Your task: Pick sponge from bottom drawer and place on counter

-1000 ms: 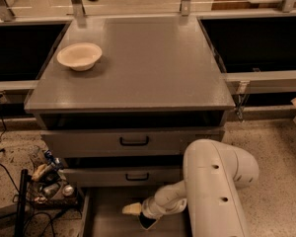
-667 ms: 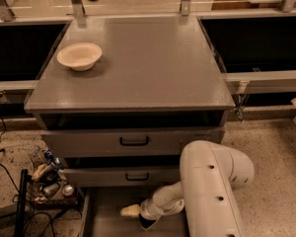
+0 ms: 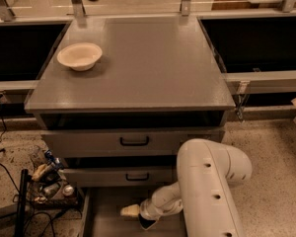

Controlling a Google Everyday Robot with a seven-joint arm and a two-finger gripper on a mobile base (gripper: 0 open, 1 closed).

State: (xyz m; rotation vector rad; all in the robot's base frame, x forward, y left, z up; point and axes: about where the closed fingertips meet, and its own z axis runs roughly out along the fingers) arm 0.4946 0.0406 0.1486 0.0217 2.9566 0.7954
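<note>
Camera view, far left: a tangle of black cables [image 3: 5,181] lies on the speckled floor beside a heap of small odds and ends [image 3: 47,179] at the cabinet's foot. Above it a dark recessed bay [image 3: 19,51] flanks the cabinet. On the counter [image 3: 153,63], a cream bowl [image 3: 79,56] sits upright near the left rear corner.

Below the front edge of the counter, the two grey drawers with black handles, upper [image 3: 134,141] and lower [image 3: 137,176], are pushed in. Under them the bottom drawer [image 3: 106,221] is pulled out, with its grey floor showing.

The gripper [image 3: 133,212] is low inside this drawer, near the middle of its floor, with a pale tip pointing left. Whether the jaws are parted or closed cannot be told. A small dark part of the gripper shows just under the wrist. The sponge is not plainly visible anywhere.

The white arm [image 3: 207,181] bends up and to the right from the gripper, its thick segment covering the right part of the drawer. Further right, a second dark bay [image 3: 256,38] flanks the cabinet.
</note>
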